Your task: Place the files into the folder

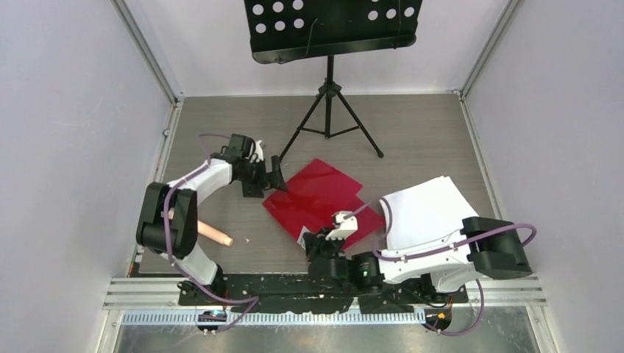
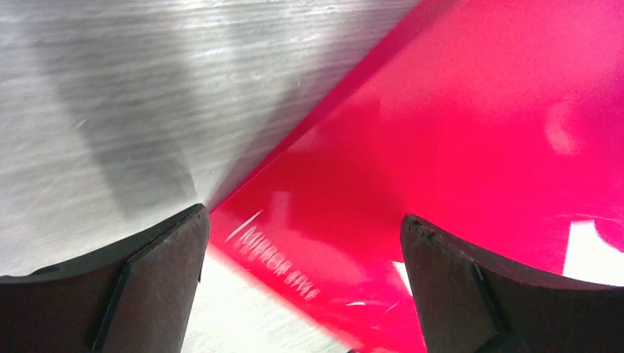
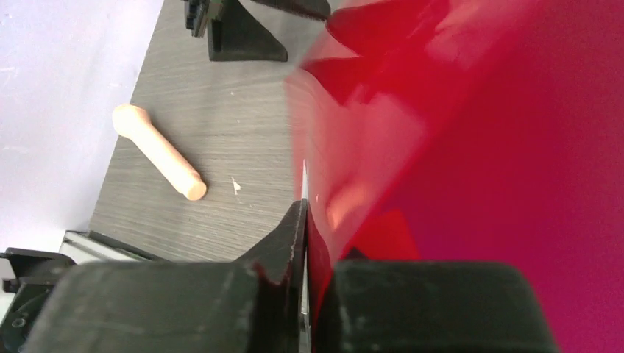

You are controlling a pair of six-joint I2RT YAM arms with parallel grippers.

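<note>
R fingers pinch folder at its 6 o'clock edge, prob. to lift it open. L fingers spread, straddling its 10 o'clock edge, likely to steady it. Folder sits mid-surface; files at its 3 o'clock, not in yet.

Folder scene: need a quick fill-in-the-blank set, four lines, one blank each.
1. The folder is ____ in colour.
2. The right end effector is ____ on the folder's near edge.
3. The left end effector, at the folder's corner, is ____.
4. In the top view, the files lie on the ____ arm's side of the folder.
Missing words: red; shut; open; right.
</note>
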